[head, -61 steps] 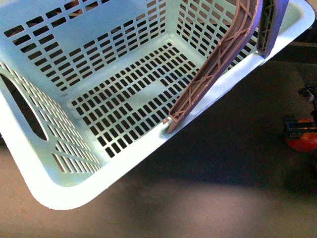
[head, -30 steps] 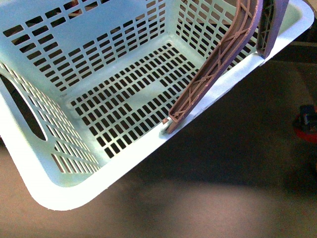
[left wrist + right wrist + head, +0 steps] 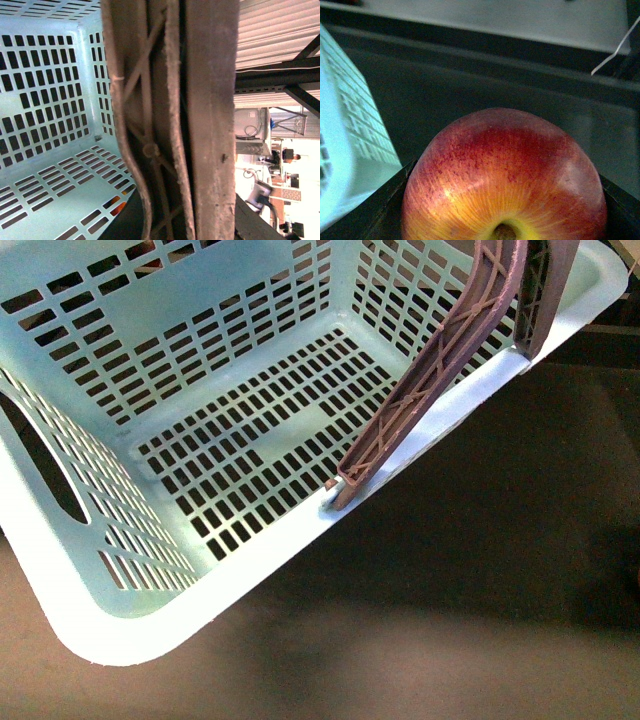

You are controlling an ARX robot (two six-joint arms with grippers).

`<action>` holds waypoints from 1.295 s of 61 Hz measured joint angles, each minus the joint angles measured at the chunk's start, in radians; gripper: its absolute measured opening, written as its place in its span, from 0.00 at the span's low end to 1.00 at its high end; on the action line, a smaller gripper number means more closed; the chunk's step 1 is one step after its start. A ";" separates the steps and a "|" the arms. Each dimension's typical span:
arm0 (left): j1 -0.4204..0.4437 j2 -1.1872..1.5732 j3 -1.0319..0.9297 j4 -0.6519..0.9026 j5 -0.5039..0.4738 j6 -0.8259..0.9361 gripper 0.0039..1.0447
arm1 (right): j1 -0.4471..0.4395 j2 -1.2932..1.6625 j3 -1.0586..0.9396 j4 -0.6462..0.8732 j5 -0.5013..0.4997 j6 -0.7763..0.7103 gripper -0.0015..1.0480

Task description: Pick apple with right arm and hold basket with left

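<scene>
The pale mint basket [image 3: 150, 630] hangs tilted above the dark tabletop and fills the upper left of the front view; nothing lies inside it. Its ribbed mauve handles [image 3: 440, 360] stand raised. In the left wrist view those handles [image 3: 165, 120] fill the middle, with the slotted basket wall [image 3: 45, 90] beside them; my left gripper is shut on them, its fingers hidden. The red apple [image 3: 505, 170], yellow round its stem, fills the right wrist view. My right gripper [image 3: 505, 222] is shut on it, with a dark finger [image 3: 375, 212] showing at each side. Neither gripper shows in the front view.
The dark tabletop [image 3: 480, 540] stretches to the right of and below the basket. Something orange [image 3: 117, 206] shows through the basket's wall slots. In the right wrist view the basket's outer wall [image 3: 345, 125] stands close by the apple, and the table's far edge [image 3: 470, 40] lies beyond.
In the front view my right gripper with the apple rose at the right edge and left the picture. The basket hardly moved.
</scene>
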 joint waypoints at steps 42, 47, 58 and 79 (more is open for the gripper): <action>0.000 0.000 0.000 0.000 0.001 -0.001 0.16 | 0.438 -0.048 -0.003 0.036 0.147 0.149 0.77; 0.000 0.000 0.000 0.000 0.000 0.003 0.16 | 0.452 -0.037 -0.003 0.036 0.160 0.147 0.79; 0.001 0.001 0.000 0.000 0.001 0.006 0.16 | 0.422 -0.058 -0.016 0.051 0.221 0.156 0.92; 0.001 0.008 0.000 -0.001 -0.008 0.012 0.16 | 0.175 -0.358 -0.180 0.015 0.261 0.188 0.92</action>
